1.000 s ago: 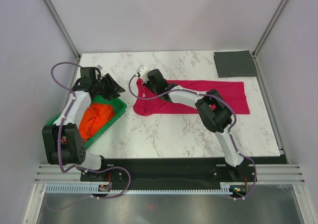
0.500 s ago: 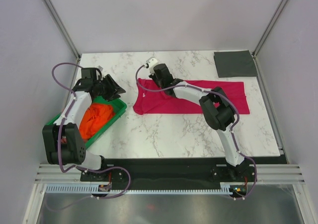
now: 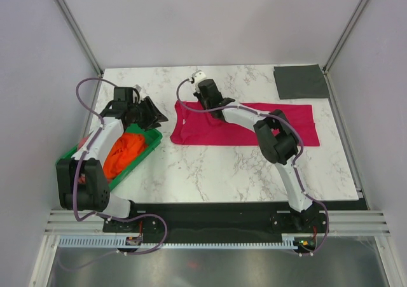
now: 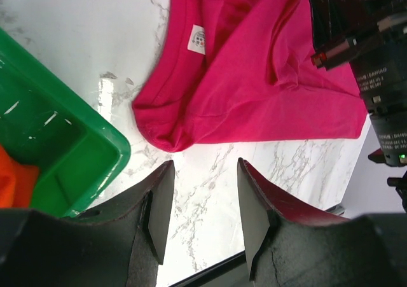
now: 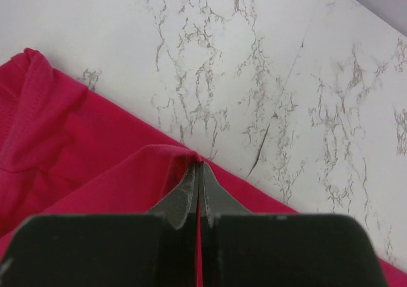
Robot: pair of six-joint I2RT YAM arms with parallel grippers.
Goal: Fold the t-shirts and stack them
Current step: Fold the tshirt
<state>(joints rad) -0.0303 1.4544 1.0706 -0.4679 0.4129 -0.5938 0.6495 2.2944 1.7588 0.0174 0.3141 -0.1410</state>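
1. Standing beside the rig, I saw the crimson-red t-shirt (image 3: 254,125) lying spread across the middle of the marble desk (image 3: 210,172). Its long side ran left to right, and a small white label showed at the end nearer the left arm.
2. The right tool (image 5: 200,175) was clenched on that shirt. Its two fingers were pressed together with a small raised fold of red cloth pinched between them, at the shirt's far edge near its left end.
3. The right arm reached from its base across the shirt to get there, so part of the cloth lay hidden under it.
4. The left tool (image 4: 202,172) hung released and empty, jaws apart. It was above bare desk, between the green tray (image 3: 150,142) and the near left corner of the red shirt.
5. The tray sat askew at the left edge of the desk, with the orange t-shirt (image 3: 124,154) crumpled inside it.
6. The dark grey t-shirt (image 3: 300,81) lay folded flat in the far right corner of the desk, not touching the red one.
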